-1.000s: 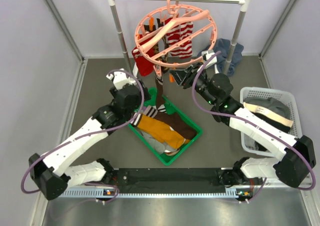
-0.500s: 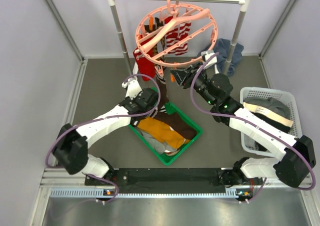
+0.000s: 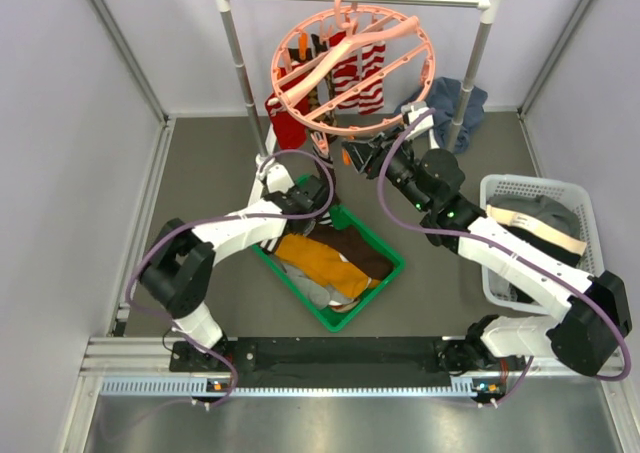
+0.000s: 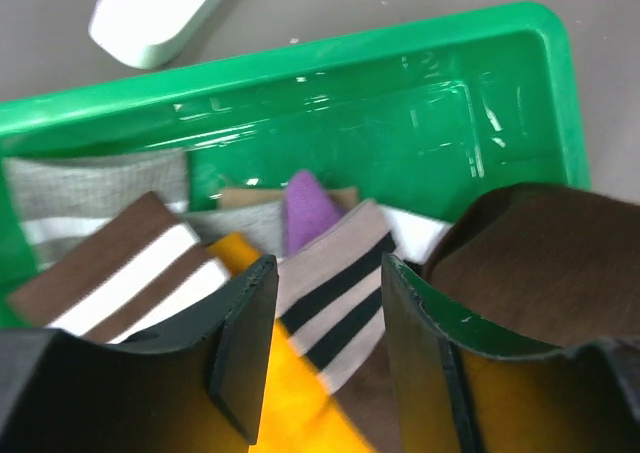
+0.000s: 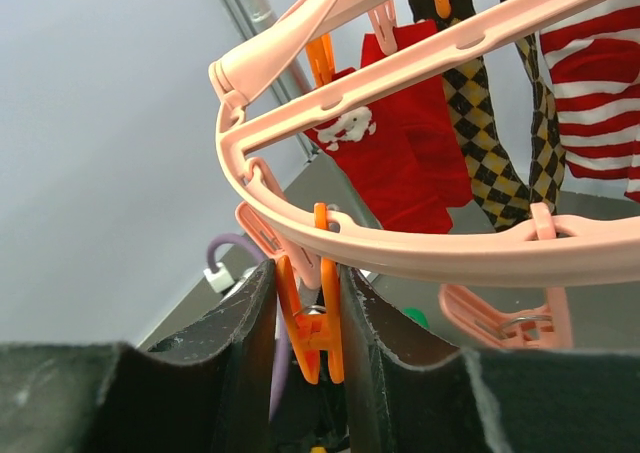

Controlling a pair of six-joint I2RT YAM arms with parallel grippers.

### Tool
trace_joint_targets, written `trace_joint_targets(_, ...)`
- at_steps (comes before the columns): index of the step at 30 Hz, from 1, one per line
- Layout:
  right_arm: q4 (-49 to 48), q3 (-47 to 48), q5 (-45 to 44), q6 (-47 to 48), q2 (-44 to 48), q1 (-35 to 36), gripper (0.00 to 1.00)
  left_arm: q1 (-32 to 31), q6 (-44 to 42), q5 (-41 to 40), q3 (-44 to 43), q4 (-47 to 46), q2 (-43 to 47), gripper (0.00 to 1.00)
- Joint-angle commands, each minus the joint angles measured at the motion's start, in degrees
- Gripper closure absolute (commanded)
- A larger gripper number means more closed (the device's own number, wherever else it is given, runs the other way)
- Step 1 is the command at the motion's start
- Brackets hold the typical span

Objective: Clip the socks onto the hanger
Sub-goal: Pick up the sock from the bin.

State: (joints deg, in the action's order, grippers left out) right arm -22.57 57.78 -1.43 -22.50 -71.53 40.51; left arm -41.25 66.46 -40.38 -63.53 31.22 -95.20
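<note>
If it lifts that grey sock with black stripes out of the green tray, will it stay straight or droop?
Probably droop: the grey striped sock is soft fabric, lying draped over its neighbours. It looks light, so likely easy to lift. It may drag the mustard sock along, since they overlap.

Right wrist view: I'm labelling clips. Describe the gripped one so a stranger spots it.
Find the near rim of the pink hanger. An orange clip hangs under it, pinched between the dark fingers of the right gripper. The pale pink clip to its right is free.
</note>
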Motion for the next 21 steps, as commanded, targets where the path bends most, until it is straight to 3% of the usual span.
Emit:
trace_joint_targets(1, 3.23, -1.26, 1.17, 1.05, 0.33, 1.32, 1.0, 0.21, 3.14, -0.49, -4.14, 0.06, -4.02, 0.51)
trace_joint_targets(10, 3.14, -2.14, 0.9, 1.41, 0.6, 1.24, 1.0, 0.21, 10.36, 3.29, -3.71, 2.8, -10.09, 0.59)
trace_joint_targets(13, 3.23, -2.14, 0.82, 1.58, 0.69, 1.24, 1.0, 0.21, 10.71, 3.64, -3.44, 3.14, -10.8, 0.67)
trace_joint_targets(14, 3.32, -2.23, 0.82, 1.58, 0.77, 1.32, 1.0, 0.21, 10.71, 3.21, -3.62, 4.19, -10.54, 0.75)
trace_joint_targets(16, 3.49, -2.32, 0.64, 1.76, 1.04, 1.32, 1.0, 0.21, 10.28, 2.42, -4.32, 5.42, -9.31, 0.82)
trace_joint_targets(19, 3.76, -2.32, 0.2, 2.11, 1.56, 1.24, 1.0, 0.21, 8.96, 0.05, -4.41, 6.83, -5.1, 0.93)
trace_joint_targets(21, 3.85, -2.23, -0.06, 2.2, 1.83, 1.24, 1.0, 0.21, 7.91, -1.62, -3.89, 7.18, -1.06, 0.95)
